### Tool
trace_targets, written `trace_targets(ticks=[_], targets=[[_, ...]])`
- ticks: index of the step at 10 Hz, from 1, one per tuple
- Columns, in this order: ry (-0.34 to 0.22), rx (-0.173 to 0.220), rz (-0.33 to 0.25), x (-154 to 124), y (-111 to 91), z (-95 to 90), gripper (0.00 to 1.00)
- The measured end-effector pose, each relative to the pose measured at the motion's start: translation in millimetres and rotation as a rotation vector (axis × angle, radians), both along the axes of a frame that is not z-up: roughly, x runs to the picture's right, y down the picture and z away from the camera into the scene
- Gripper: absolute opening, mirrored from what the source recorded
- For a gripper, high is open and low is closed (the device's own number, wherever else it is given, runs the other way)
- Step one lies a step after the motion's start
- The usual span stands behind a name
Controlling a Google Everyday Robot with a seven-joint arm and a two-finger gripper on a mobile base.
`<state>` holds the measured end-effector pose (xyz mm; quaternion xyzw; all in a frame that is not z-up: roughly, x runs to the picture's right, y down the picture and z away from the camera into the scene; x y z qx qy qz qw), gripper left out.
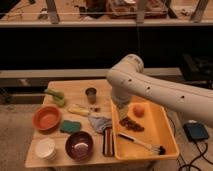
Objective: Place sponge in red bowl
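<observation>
At the left of the tabletop (75,94) sits the red bowl (47,118), with nothing in it. Just beside it, at about 4 o'clock from its centre, the sponge (70,126) lies flat on the wood. Whether its near corner touches the bowl's rim is hard to say from here. The sponge's long axis runs roughly from 9 to 3 o'clock, across the view.

Further right, the claw (122,114) hangs from the bent arm over the left rim of the yellow tray (170,135), near the orange fruit (138,110), and well apart from the sponge. I cannot tell whether it is spread or pressed together, and nothing can be seen in it.

The coming move turns on this: the sponge lies at about 8 o'clock from the claw, across the clutter at the middle of the tabletop. The claw would have to travel that way and come down across the sponge's short side. After a grasp the carry would be brief, since the bowl lies at 10 o'clock from the sponge
</observation>
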<state>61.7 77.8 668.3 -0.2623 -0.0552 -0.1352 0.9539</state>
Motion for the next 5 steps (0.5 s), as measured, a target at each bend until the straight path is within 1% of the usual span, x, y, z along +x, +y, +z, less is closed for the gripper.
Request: trace_targets(ticks=[2,3,5], targets=[[-0.017,0.004,0.025,-4.1,-4.5,0.7,0.65],[-0.046,0.007,0.053,-14.3,-14.2,5.9,0.65],[-0.097,0.004,0.11,-45.2,-29.7,16.7,0.65]])
